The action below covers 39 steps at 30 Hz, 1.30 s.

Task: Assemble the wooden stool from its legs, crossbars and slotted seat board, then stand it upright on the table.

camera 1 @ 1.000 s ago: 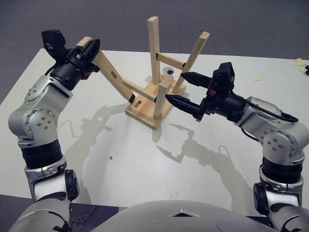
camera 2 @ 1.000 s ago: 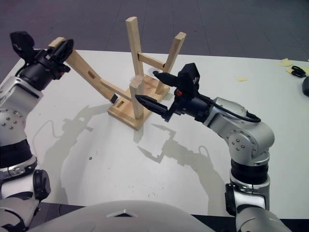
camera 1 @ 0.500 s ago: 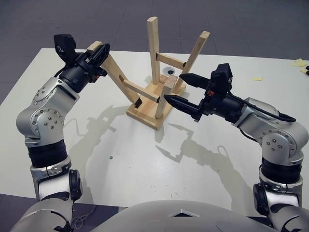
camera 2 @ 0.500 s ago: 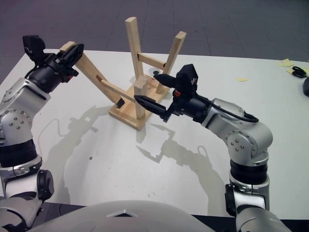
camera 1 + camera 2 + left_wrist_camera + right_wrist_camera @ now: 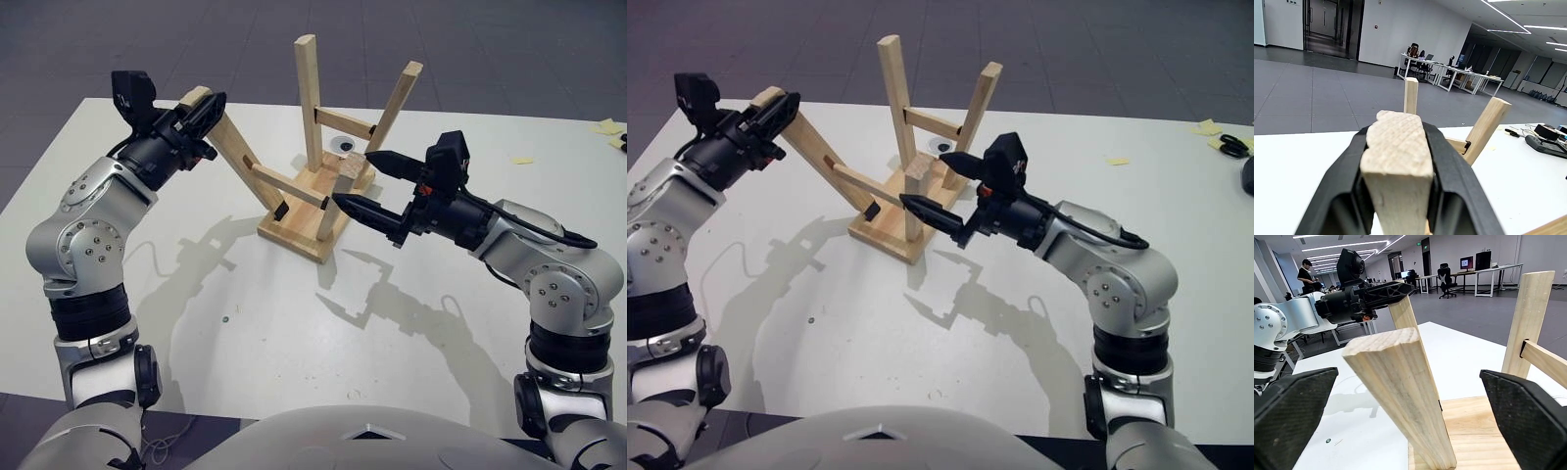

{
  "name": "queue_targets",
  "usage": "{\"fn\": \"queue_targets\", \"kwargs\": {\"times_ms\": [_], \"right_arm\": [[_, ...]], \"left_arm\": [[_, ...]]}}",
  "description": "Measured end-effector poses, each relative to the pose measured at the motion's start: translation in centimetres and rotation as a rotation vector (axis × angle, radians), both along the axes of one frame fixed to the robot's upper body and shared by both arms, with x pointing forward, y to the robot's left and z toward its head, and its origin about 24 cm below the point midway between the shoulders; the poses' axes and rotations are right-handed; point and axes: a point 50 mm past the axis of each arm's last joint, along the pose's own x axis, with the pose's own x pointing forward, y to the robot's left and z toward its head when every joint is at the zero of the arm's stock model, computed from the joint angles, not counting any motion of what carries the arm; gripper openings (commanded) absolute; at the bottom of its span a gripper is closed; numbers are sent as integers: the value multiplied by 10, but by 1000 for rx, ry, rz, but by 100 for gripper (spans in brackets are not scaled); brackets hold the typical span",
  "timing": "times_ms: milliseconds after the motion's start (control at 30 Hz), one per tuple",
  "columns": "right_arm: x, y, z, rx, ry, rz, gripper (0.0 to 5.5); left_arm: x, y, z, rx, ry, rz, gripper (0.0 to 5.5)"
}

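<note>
The stool stands upside down, its slotted seat board (image 5: 292, 237) flat on the white table (image 5: 196, 333). Two back legs (image 5: 312, 98) (image 5: 397, 103) rise from it, joined by a crossbar (image 5: 343, 122). My left gripper (image 5: 201, 106) is shut on the top end of a leaning leg (image 5: 235, 152), which carries a second crossbar (image 5: 286, 186) running toward the front leg (image 5: 333, 201). In the left wrist view the black fingers (image 5: 1347, 166) clamp the leg's end grain (image 5: 1396, 156). My right gripper (image 5: 354, 177) is open, one finger on each side of the front leg (image 5: 1405, 391), not touching it.
Yellow paper scraps (image 5: 521, 159) lie at the table's far right, with a dark object (image 5: 1246, 174) at that edge. A small black ring (image 5: 341, 145) sits behind the stool. Bare tabletop spreads in front of the seat board.
My left gripper has swung the held leg rightward toward the stool, so it now stands steeper with its foot close to the seat board. The right gripper has barely moved.
</note>
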Motion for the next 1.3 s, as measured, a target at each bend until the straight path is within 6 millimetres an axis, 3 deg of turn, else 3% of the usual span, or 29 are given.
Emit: {"fn": "queue_targets", "kwargs": {"times_ms": [67,700,1300], "right_arm": [[0,-1,-1,-4,2,-3,540],[-1,1,-4,-6,1,0,231],[-3,3,-6,-6,-28,-11,226]], "left_arm": [[0,0,1,17,-3,-4,105],[-3,-4,7,49,31,-4,105],[-1,-1,9,-14,95,51,105]]}}
